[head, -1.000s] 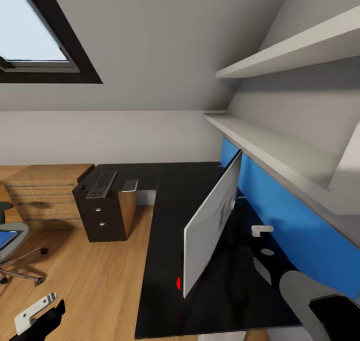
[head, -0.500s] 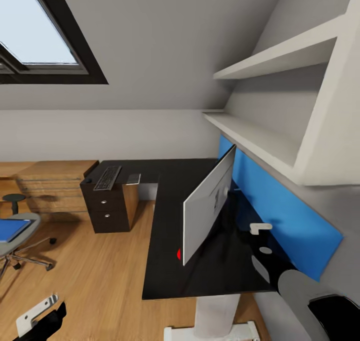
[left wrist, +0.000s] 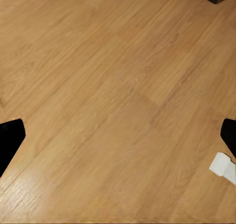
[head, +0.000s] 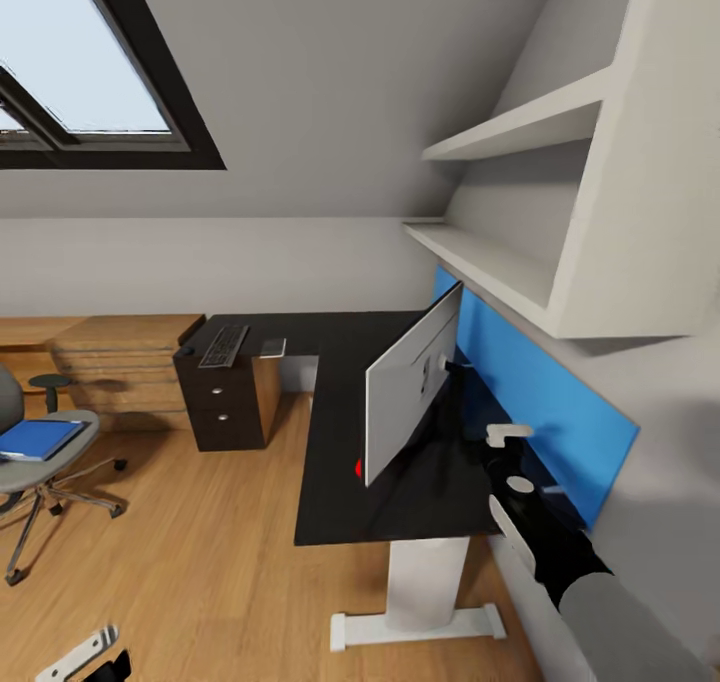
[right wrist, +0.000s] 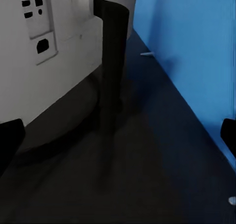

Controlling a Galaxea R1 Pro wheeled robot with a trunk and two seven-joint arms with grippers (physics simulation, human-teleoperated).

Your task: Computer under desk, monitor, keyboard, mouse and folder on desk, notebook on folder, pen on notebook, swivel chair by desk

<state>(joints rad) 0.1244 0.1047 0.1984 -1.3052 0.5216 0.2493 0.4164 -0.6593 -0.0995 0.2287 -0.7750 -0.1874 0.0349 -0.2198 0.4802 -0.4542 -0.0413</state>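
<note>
Right gripper [head: 507, 442] hangs over the desk [head: 340, 462] behind the monitor [head: 410, 394], jaws spread, empty. Folder [head: 38, 439] lies flat on swivel chair [head: 40, 457], well off to the left, nearer the left gripper [head: 85, 654], also spread wide

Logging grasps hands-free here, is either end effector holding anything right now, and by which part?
Nothing is held. Left end effector is open over bare floor; right end effector is open above the desk.

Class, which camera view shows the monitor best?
The head view: the monitor stands whole on the desk, seen from behind. The right wrist view shows its rear ports and stand close up; the left wrist view shows floor.
</note>
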